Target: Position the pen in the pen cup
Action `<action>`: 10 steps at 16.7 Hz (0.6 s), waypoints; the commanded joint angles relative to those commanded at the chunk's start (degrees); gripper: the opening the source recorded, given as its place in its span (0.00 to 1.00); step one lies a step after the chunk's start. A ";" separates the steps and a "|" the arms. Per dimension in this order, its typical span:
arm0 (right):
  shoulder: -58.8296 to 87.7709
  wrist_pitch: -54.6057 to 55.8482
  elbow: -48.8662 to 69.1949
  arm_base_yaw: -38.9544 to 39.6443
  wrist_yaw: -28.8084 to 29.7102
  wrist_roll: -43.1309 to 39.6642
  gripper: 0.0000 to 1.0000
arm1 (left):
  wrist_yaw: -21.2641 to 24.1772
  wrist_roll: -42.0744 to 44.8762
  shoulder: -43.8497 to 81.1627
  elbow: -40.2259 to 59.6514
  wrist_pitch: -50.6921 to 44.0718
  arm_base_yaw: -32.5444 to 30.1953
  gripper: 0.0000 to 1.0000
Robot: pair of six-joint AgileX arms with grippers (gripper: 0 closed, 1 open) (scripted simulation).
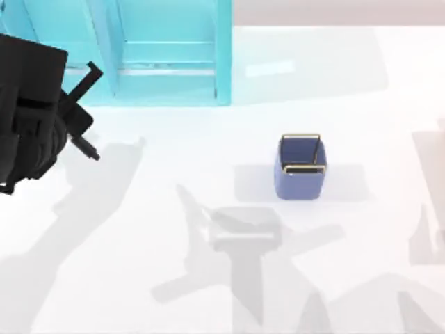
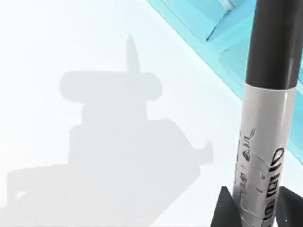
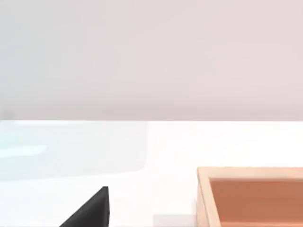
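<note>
The left gripper (image 1: 78,111) is up at the far left of the table, clamped on the pen (image 2: 265,118). From its wrist camera you can see the two dark fingertips (image 2: 222,208) pinching the white-grey barrel on either side, with the black end sticking out past them. From above, the pen (image 1: 82,118) looks like a thin black stick poking out both ways from the gripper, one end angled toward the turquoise shelf (image 1: 167,49), the other toward the open table. It's lifted off the surface; its shadow falls on the white table (image 1: 208,292) just beside it.

The shelf sits right behind the left gripper, along the back edge, and its blue frame (image 2: 222,52) also runs across the corner of the wrist camera.

The cup (image 1: 302,167) is well apart from all this, standing upright to the right of the table's middle, gold rim up, and I can't make out anything inside it. So the pen's not in it yet.

Right arm: its wrist camera catches a dark fingertip (image 3: 90,210) over the table and the corner of an orange-tan box (image 3: 251,194) near it. Can't tell whether that gripper is open or closed.
</note>
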 joint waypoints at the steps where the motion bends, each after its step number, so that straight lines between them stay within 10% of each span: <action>1: 0.00 0.00 0.00 0.00 0.00 0.00 1.00 | -4.53 3.67 3.76 3.02 2.41 -2.64 0.00; 10: 0.00 0.00 0.00 0.00 0.00 0.00 1.00 | -47.10 35.14 38.49 37.61 30.44 -27.02 0.00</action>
